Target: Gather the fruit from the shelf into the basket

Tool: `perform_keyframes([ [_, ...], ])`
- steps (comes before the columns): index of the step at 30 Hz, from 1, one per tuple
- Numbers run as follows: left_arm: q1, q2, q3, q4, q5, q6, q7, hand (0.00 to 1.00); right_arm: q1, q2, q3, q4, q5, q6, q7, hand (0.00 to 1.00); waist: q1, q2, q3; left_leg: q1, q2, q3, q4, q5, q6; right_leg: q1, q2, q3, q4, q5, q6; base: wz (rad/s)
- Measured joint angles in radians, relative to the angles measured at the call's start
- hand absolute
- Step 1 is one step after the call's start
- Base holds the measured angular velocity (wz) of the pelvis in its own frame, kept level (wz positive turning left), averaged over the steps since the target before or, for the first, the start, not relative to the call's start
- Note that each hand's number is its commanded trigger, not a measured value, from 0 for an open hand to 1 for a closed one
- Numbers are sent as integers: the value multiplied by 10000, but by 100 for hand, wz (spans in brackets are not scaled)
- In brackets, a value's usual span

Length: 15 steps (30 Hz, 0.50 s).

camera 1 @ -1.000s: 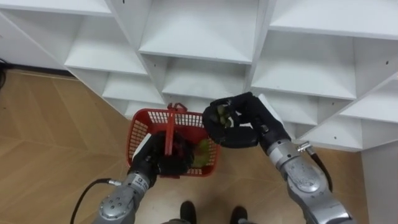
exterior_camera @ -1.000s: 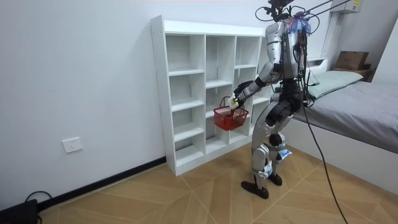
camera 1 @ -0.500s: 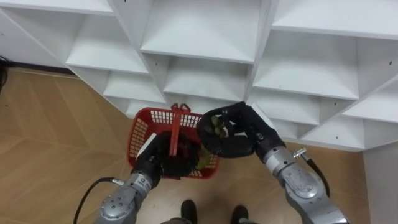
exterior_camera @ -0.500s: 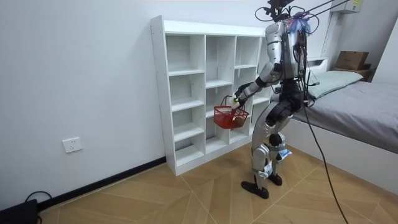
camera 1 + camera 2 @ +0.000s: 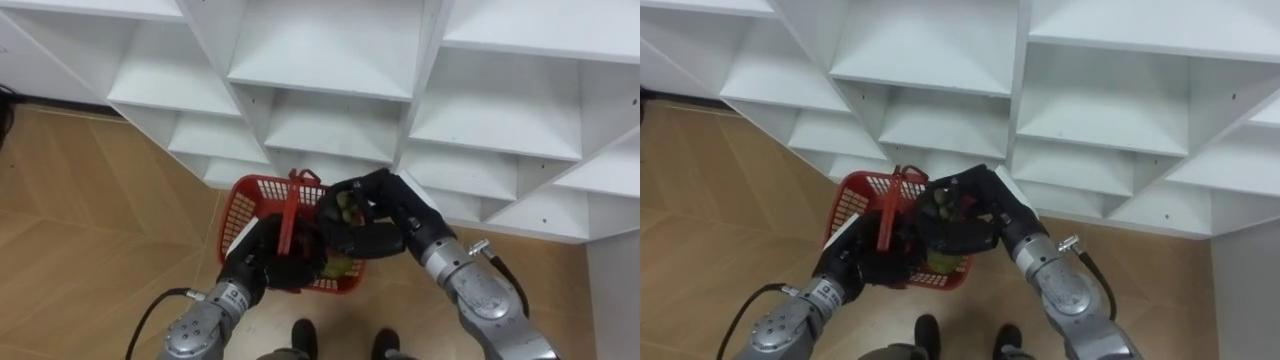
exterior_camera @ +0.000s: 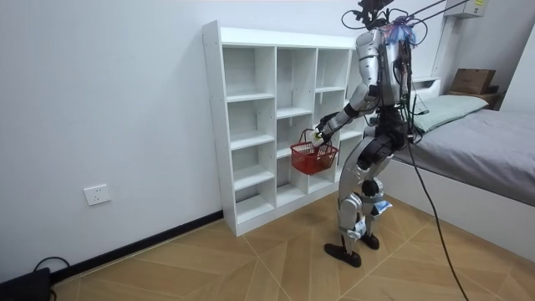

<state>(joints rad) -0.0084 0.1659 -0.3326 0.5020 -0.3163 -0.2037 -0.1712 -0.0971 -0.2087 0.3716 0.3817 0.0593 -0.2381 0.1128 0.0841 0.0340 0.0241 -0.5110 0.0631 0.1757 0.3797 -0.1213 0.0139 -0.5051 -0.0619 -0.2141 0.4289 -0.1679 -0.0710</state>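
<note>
Left robot hand (image 5: 268,262) has its fingers curled round the upright handle (image 5: 290,205) of the red basket (image 5: 245,200) and carries it off the floor in front of the white closet (image 5: 320,60). Right robot hand (image 5: 372,222) is closed round a small greenish fruit (image 5: 347,207). It sits right over the basket's right rim, just beside the left robot hand. Below the right robot hand, inside the basket, at least one more green fruit (image 5: 338,266) shows; can't tell the count. Progress, my read: the pick is done and this fruit is at the drop point, release not yet made. Closet compartments ahead of both hands look bare, so probably little or nothing left to fetch after this. Labels: no readable print on basket, fruit or closet.
</note>
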Motion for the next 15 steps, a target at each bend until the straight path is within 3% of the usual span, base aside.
perform_keyframes([
  [1,0,0,1,-13,0,0,-1,100,1,1,0,0,-11,6,3,100,-1,-1,0,-4,0,-1,0,0,0,-1,0,-2,-2,0,0,0],
  [2,-1,0,1,-16,0,0,-5,100,0,1,0,0,-37,6,5,75,-2,-1,0,-3,0,0,0,0,0,-1,-1,-3,0,-1,1,0],
  [4,0,2,1,-16,0,0,-27,100,0,1,0,0,-76,7,4,53,-2,-2,1,-4,0,2,0,0,0,-1,-2,-4,1,0,1,0],
  [5,0,3,1,-16,0,0,-60,100,0,1,0,0,-87,9,5,20,-2,-2,1,-4,0,4,0,0,0,-1,-2,-4,1,-1,1,0],
  [6,1,5,1,-15,0,1,-66,100,-1,2,-1,-1,-87,9,4,0,-2,-2,1,-4,0,5,0,0,0,-1,-3,-5,1,-1,1,0],
  [15,9,44,4,-15,4,31,-72,100,-20,5,-7,-3,-136,50,1,0,-6,-7,5,-9,-6,2,13,0,1,-9,-21,-17,3,-6,7,0],
])
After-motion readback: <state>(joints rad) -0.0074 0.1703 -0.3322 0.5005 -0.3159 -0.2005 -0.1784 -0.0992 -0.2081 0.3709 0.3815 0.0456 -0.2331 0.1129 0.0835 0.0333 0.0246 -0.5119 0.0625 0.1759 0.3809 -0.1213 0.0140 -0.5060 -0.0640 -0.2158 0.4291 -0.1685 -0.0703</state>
